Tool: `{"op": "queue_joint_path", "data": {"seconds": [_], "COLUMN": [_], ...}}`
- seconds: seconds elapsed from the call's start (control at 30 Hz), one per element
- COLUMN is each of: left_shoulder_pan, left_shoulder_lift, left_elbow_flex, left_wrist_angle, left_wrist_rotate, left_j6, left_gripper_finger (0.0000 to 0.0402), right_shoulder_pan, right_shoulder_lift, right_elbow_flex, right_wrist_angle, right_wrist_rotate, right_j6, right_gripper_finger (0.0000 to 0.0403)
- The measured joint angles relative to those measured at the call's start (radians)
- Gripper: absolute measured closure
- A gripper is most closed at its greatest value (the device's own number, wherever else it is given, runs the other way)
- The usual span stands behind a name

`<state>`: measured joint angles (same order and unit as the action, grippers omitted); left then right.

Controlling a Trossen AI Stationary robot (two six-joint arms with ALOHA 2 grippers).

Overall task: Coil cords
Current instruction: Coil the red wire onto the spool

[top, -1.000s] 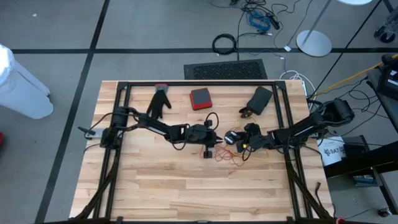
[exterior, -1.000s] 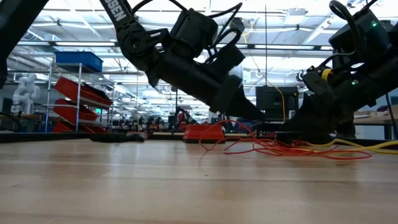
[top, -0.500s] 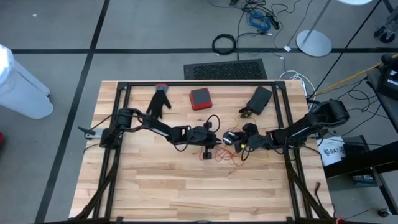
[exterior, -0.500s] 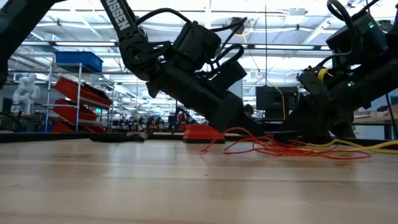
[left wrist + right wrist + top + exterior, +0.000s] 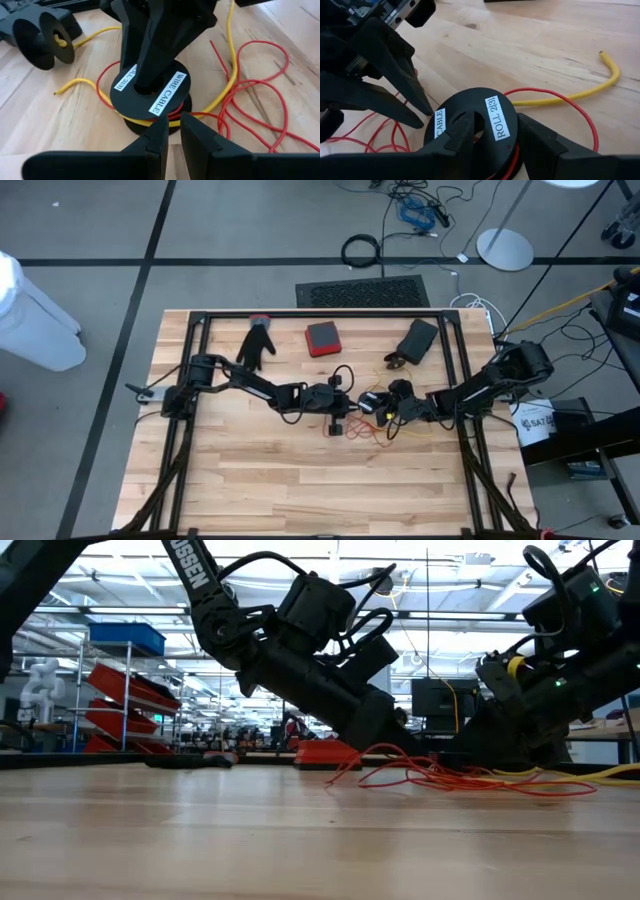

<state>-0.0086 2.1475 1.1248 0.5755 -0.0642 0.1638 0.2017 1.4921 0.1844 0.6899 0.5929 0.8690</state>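
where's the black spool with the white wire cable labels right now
In the high view the black labelled spool sits mid-table, gripped by the right pincer, with the left pincer just left of it and loose red wire beside it.

Both arms reach low over the table [image 5: 250,480] toward its middle and meet there. The left arm comes in from the left edge, its forearm sloping down, and the left tool [image 5: 171,131] has its two fingers nearly together with only a thin gap. The right arm comes in from the right edge, also sloping down, and the right tool [image 5: 495,131] stands with its fingers partly open, clasped on a black spool [image 5: 472,122]. The two tools are just beside each other.
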Motion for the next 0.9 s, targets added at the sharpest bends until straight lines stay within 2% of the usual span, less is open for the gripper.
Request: {"op": "queue_joint_path", "data": {"seconds": [0.5,0.77,0.9], "left_shoulder_pan": [0.002,0.002,0.002], "left_shoulder_lift": [0.0,0.0,0.0], "left_elbow_flex": [0.001,0.001,0.001], "left_wrist_angle": [-0.013,-0.016,-0.018], "left_wrist_rotate": [-0.026,-0.033,-0.034], "left_j6": [0.008,0.008,0.007], "left_gripper_finger": [0.0345,0.0345,0.0345], "right_shoulder_pan": [0.0,-0.012,-0.021], "right_shoulder_lift": [0.013,0.011,0.01], "right_elbow_flex": [-0.001,0.0,0.001], "right_wrist_angle": [0.101,0.146,0.147], "right_wrist_rotate": [0.007,-0.04,-0.047], "right_j6": [-0.047,-0.099,-0.117], "right_gripper_finger": [0.0281,0.037,0.0395]}}
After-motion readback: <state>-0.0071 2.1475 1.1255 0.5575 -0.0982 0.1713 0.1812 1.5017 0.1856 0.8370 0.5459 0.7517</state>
